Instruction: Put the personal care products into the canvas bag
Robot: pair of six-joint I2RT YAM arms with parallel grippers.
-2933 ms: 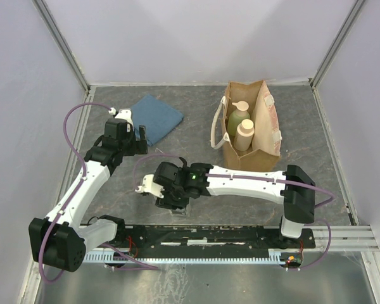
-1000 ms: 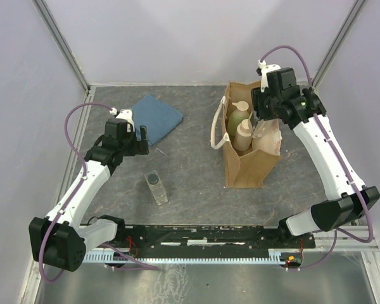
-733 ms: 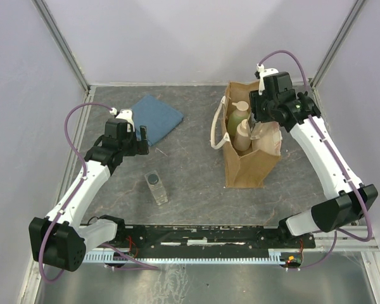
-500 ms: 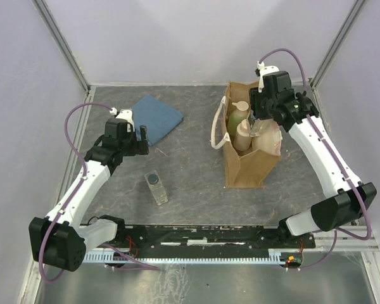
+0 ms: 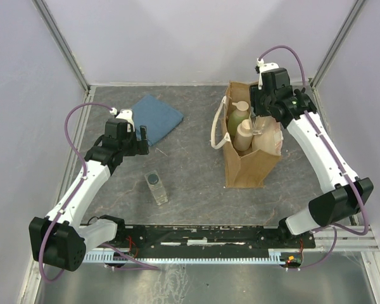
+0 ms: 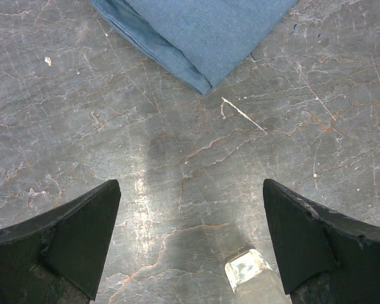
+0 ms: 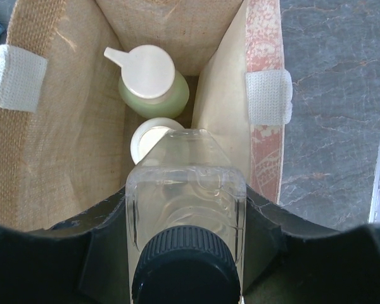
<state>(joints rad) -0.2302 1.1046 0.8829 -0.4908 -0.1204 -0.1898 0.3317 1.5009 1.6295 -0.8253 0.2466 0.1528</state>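
Observation:
The tan canvas bag [image 5: 247, 166] stands at the back right, open at the top. Inside it stand the pale green pump bottle [image 5: 239, 116] and the cream cylindrical bottle [image 5: 244, 134]; both show in the right wrist view, the pump bottle [image 7: 152, 79] and the cream one [image 7: 147, 137]. My right gripper [image 5: 260, 108] is shut on a clear dark-capped bottle [image 7: 185, 209], held over the bag's mouth [image 7: 57, 126]. A second clear dark-capped bottle [image 5: 156, 187] stands on the table; its base corner shows in the left wrist view [image 6: 247, 269]. My left gripper [image 5: 141, 137] is open and empty above the table.
A folded blue cloth [image 5: 154, 116] lies at the back left, also in the left wrist view [image 6: 196, 31]. The bag's cream strap handle [image 5: 218, 130] hangs on its left side. Enclosure walls and rails ring the grey table [image 5: 190, 183].
My right arm picked up one clear bottle near the front, carried it over the bag's mouth, and has since shifted slightly above it. The left arm has not moved.

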